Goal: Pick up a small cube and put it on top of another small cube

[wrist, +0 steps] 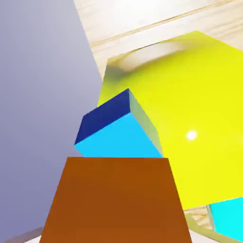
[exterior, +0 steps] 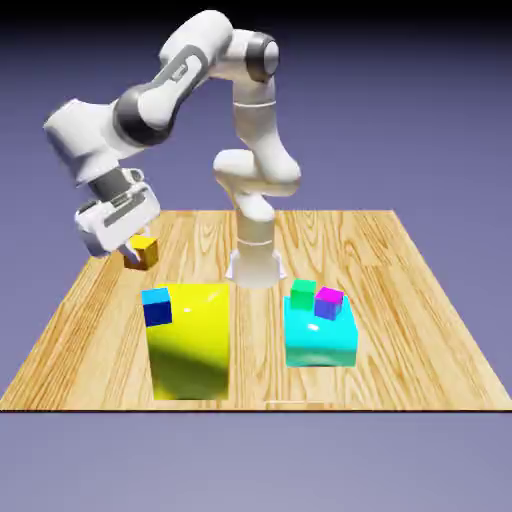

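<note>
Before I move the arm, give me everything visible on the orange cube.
The orange cube is small and plain, with flat faces, a lighter yellow-orange top and darker orange sides. It sits between the gripper's fingertips, clamped and slightly tilted. In the exterior view it shows left of and beyond the yellow block. Material unclear.

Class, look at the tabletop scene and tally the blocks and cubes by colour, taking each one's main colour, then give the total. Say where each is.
Orange: 1, the cube in the claw
Blue: 1, on the yellow block
Yellow: 1, the big block
Cyan: 1, the other big block
Green: 1, on the cyan block
Magenta-topped: 1, beside green
Total: 6
</note>
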Motion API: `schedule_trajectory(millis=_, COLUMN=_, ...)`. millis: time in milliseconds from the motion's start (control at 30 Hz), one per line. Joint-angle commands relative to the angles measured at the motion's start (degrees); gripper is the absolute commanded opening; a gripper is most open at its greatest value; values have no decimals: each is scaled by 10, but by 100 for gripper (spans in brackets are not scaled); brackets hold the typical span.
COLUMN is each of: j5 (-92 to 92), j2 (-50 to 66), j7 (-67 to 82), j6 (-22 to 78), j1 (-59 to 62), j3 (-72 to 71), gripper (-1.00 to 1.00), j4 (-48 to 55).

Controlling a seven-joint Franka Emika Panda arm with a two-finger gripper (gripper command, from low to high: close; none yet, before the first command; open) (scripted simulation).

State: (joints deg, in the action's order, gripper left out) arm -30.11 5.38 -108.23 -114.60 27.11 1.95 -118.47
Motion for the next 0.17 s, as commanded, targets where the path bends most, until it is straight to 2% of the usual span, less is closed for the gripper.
schedule_trajectory(millis=0, j5=-3, j2=5, j7=3, j6=-15, j1=1, j3=-3, gripper=-100, j4=-10)
schedule_trajectory(millis=33, j5=-3, j2=5, j7=3, j6=-15, j1=1, j3=-3, gripper=100, j4=-10)
schedule_trajectory(millis=133, j5=10, j2=-11, j7=-9, j6=35, j1=9, j3=6, gripper=100, j4=23)
